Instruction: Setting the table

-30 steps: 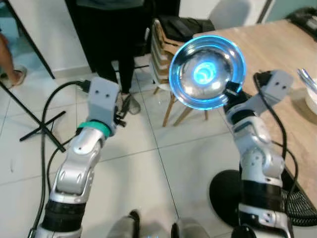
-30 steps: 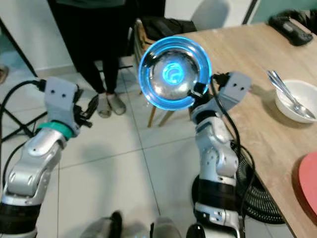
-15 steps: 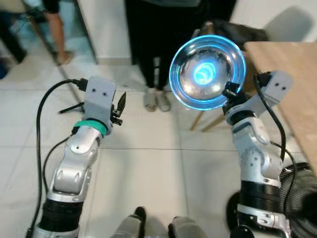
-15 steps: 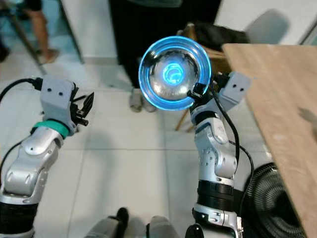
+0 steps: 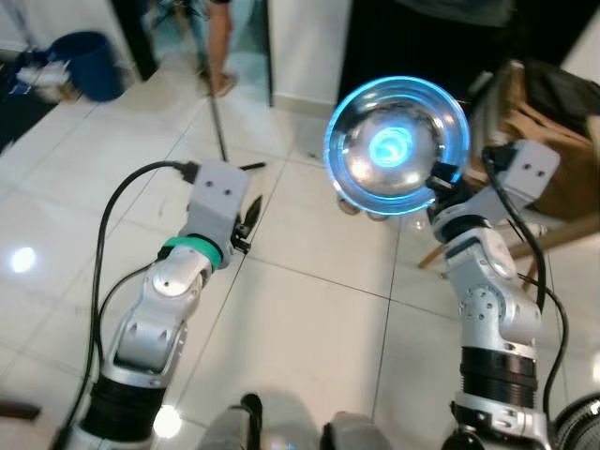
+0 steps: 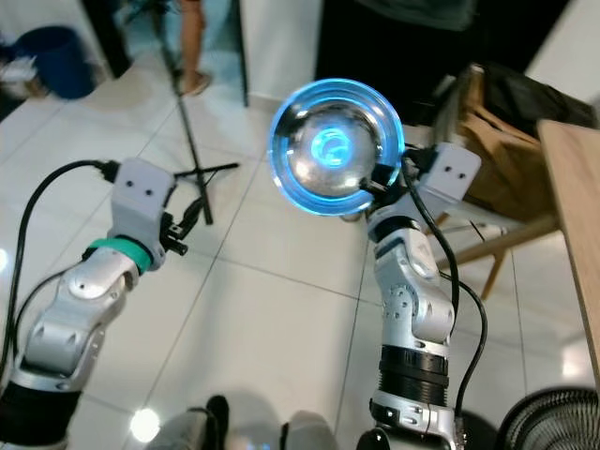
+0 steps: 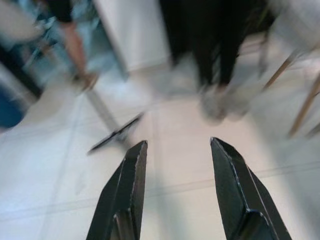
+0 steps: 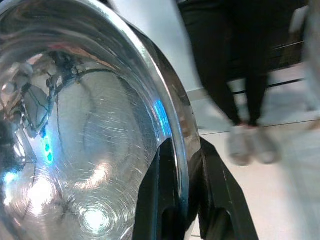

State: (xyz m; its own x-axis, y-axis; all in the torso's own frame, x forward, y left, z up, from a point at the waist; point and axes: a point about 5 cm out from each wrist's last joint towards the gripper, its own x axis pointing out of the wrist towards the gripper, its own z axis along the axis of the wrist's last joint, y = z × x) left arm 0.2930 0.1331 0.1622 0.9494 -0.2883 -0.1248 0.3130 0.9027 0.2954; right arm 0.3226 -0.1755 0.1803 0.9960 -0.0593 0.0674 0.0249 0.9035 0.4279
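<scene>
No legible text, label, brand, number or sign anywhere in these views; surfaces either blank, too blurred or too small to read.

A white tiled floor [image 5: 309, 328] carries everything. Beside the wooden chair [image 6: 487, 202] stand a person's shoes [image 5: 361, 206]; well apart from the chair, a black tripod's legs [image 6: 202, 178] and a blue bin [image 5: 89, 66] rest on the tiles.

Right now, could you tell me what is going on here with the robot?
The robot stands on a tiled floor. Its right gripper pinches the rim of a shiny metal bowl, held up on edge with the inside facing the camera. The left gripper is open and holds nothing. A person in dark trousers stands nearby.
</scene>
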